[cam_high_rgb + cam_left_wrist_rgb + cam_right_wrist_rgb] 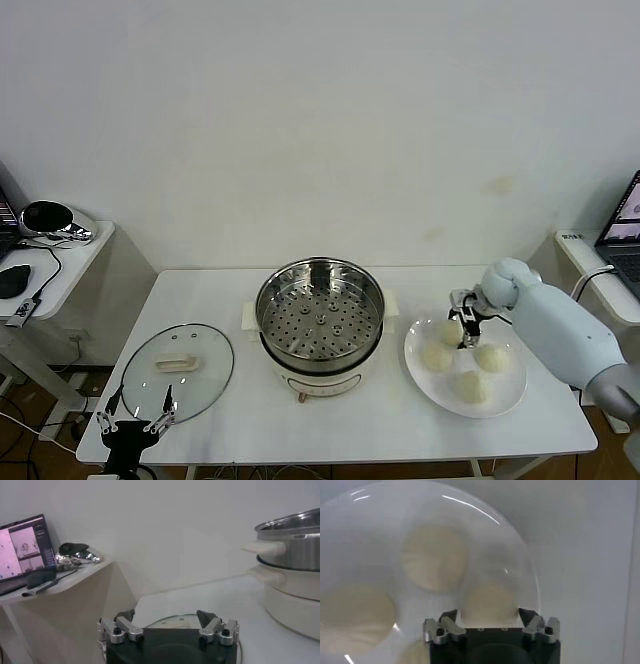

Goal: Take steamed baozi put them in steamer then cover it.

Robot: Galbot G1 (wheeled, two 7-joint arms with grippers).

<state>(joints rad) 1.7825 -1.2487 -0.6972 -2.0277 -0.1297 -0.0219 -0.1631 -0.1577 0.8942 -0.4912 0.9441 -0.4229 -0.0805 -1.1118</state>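
Four cream-white baozi lie on a white plate (512, 398) at the right: one at the far left (446, 333), one in front of it (436, 357), one to the right (492, 357), one nearest (470, 386). My right gripper (463, 328) is open and hangs low over the far-left baozi; in the right wrist view that baozi (487, 599) sits between the spread fingers of the gripper (488, 617). The steamer (320, 322) stands empty at the table's middle. The glass cover (178, 367) lies flat at the left. My left gripper (136, 422) is open and parked above the table near its front left edge.
The left wrist view shows the cover's rim (167, 617) just ahead of the left gripper (167, 618) and the steamer (292, 545) beyond. A side table (60, 262) with devices stands at the left. A laptop (625, 235) sits at the far right.
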